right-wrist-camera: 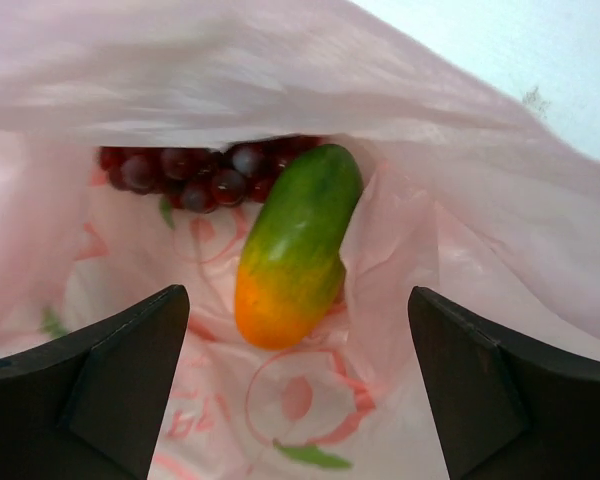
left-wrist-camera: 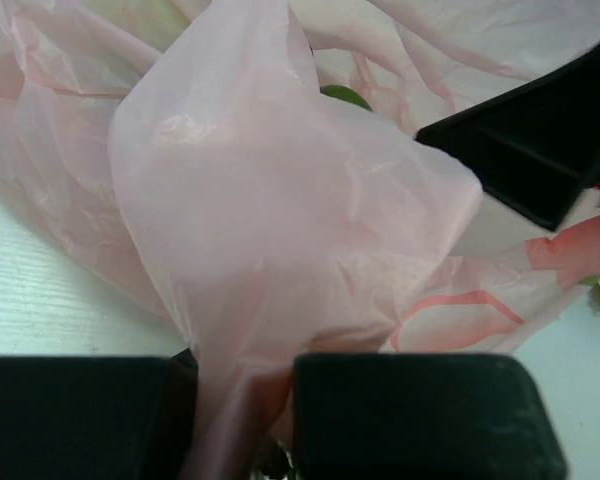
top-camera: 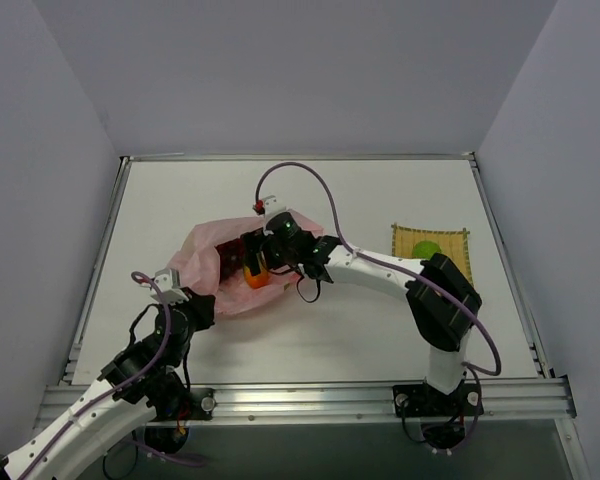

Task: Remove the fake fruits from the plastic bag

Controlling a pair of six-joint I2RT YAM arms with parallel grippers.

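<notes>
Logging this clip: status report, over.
Left gripper shut on plastic bag. Right gripper open inside it, mango ahead, grape bunch behind. Lime-green fruit on mat. Nothing blocking.

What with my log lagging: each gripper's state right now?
Left gripper: closed on the plastic bag.
Right gripper: open, facing the mango inside the bag.

white table (top-camera: 380, 330): pink bag (top-camera: 202, 258), yellow mat (top-camera: 405, 240)
</notes>
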